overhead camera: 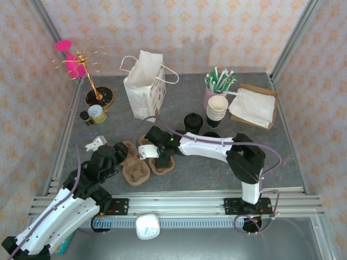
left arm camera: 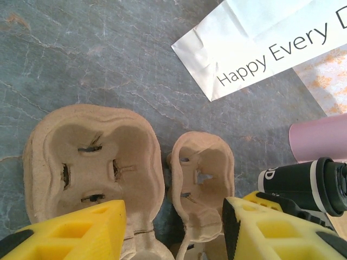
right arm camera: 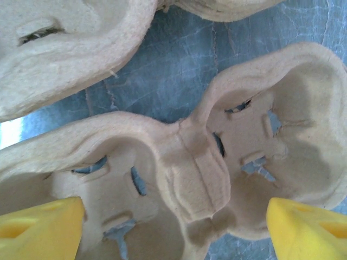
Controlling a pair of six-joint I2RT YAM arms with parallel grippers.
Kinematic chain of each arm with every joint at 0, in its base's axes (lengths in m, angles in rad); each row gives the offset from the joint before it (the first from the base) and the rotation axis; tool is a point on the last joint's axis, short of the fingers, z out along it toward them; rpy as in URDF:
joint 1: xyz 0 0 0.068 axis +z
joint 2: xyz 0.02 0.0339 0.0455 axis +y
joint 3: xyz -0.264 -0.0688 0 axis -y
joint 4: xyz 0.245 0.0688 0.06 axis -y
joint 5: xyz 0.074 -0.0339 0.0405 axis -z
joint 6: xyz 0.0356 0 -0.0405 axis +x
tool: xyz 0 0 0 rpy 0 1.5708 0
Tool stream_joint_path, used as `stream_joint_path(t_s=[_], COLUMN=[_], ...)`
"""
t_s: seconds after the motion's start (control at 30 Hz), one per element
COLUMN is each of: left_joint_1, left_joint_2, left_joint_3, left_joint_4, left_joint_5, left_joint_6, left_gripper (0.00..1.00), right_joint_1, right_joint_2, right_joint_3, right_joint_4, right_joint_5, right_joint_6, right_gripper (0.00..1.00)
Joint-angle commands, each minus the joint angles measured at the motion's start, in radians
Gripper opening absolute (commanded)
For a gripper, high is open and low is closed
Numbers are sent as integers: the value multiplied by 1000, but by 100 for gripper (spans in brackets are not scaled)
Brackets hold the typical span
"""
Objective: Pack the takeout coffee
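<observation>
Beyond the brown moulded-pulp cup carrier (overhead camera: 161, 164) stands your small black paper takeaway cup (overhead camera: 193, 122) (upright, untouched); your right gripper (right arm camera: 174, 216) gapes wide above the carrier; left gripper (left arm camera: 174, 216) alongside, half-spread, empty.

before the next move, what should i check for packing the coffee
1. Right gripper open over the cup carrier: ok.
2. Carrier holes empty: ok.
3. Takeout coffee upright, free on the table: ok.
4. Coffee in the carrier: not ok, it stands apart, beyond it.
5. Left gripper holding anything: no.
6. Paper bag upright, mouth open: ok.
</observation>
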State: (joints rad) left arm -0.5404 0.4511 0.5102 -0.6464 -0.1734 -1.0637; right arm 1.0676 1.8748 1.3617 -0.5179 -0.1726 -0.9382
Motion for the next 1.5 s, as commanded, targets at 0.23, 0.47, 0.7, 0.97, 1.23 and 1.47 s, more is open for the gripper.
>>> stream_joint_path(t_s=[0.23, 0.47, 0.7, 0.97, 1.23, 1.47], left_joint_1=[10, 10, 10, 9, 11, 9], left_joint_2=[-19, -15, -9, 0, 13, 32], left_joint_3=[4, 4, 4, 7, 58, 111], left_joint_4=[-47, -48, -37, -32, -54, -67], left_joint_5=[-53, -59, -51, -42, -9, 32], left_joint_6=[10, 11, 14, 15, 39, 56], left_gripper=[52, 51, 51, 51, 50, 49], right_joint_1=[-20, -31, -31, -31, -29, -31], right_joint_2=[97, 118, 122, 96, -47, -239], right_joint_3=[42, 53, 66, 85, 62, -55], right_joint_4=[23, 16, -1, -30, -62, -31], right_joint_5=[-4, -24, -41, -50, -45, -38], right_joint_6=[-63, -68, -48, 10, 161, 328], right_gripper=[83, 70, 52, 42, 40, 41])
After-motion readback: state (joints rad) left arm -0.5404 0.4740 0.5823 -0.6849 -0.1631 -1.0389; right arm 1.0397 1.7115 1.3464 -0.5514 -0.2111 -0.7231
